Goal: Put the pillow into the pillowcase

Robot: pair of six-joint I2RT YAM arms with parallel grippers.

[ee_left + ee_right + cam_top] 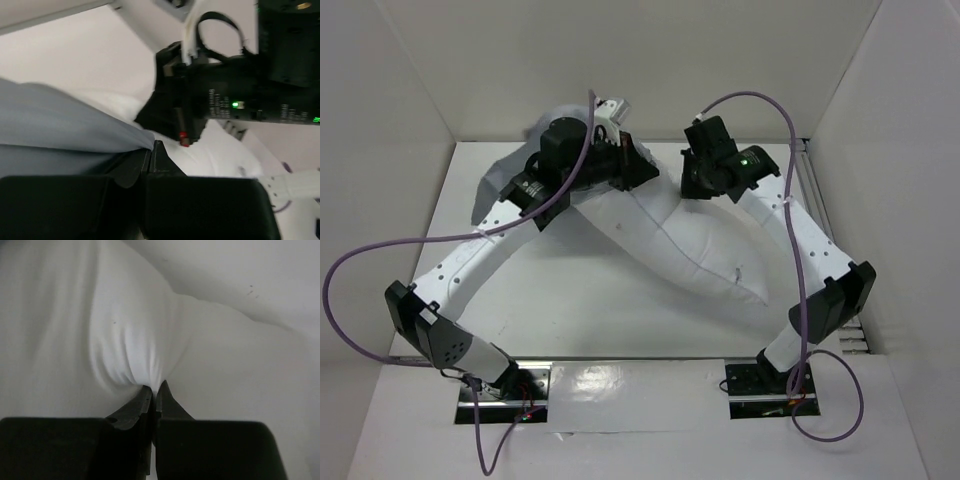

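Observation:
The white pillow [692,250] lies slantwise on the table, running from the far middle to the near right. Behind my left arm, at the far left, the grey pillowcase [504,176] is bunched up. My left gripper [632,166] sits at the pillow's far end. In the left wrist view my left gripper [151,146] is shut on an edge of the grey pillowcase [60,125], right beside the pillow [215,155]. My right gripper [693,186] is pressed onto the pillow's far end. The right wrist view shows it [155,388] shut on a puckered fold of the pillow [130,350].
White walls [400,90] close the table in at the left, back and right. Purple cables [380,255] loop over both arms. The right arm's black wrist [240,95] hangs just to the right of my left gripper. A metal rail [812,175] runs along the right edge.

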